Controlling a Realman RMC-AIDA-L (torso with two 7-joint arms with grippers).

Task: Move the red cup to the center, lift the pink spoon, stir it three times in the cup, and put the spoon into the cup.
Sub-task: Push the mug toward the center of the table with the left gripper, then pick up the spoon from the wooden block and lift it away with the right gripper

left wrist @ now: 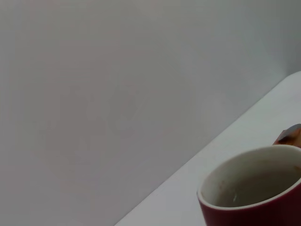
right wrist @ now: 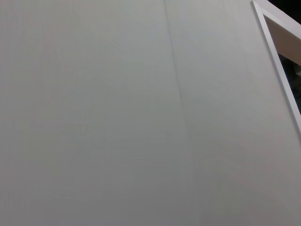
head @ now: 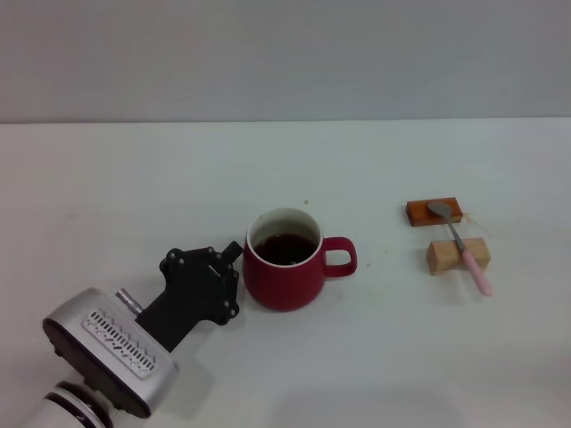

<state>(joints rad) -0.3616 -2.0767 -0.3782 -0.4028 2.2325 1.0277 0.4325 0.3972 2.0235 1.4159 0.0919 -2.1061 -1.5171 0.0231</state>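
The red cup point(head: 285, 263) stands near the middle of the white table point(head: 134, 196), with dark liquid inside and its handle pointing right. It fills the near corner of the left wrist view point(left wrist: 254, 207). My left gripper point(head: 230, 267) sits right against the cup's left side. The pink spoon point(head: 464, 250) lies to the right of the cup, its grey bowl on a red-brown block point(head: 423, 213), its neck across a pale wooden block point(head: 442, 257), and its pink handle pointing toward the front. My right gripper is out of view.
The two wooden blocks sit close together at the right of the table. A grey wall point(head: 285, 53) rises behind the table's far edge. The right wrist view shows only a pale wall point(right wrist: 117, 113) and a white frame point(right wrist: 277, 47).
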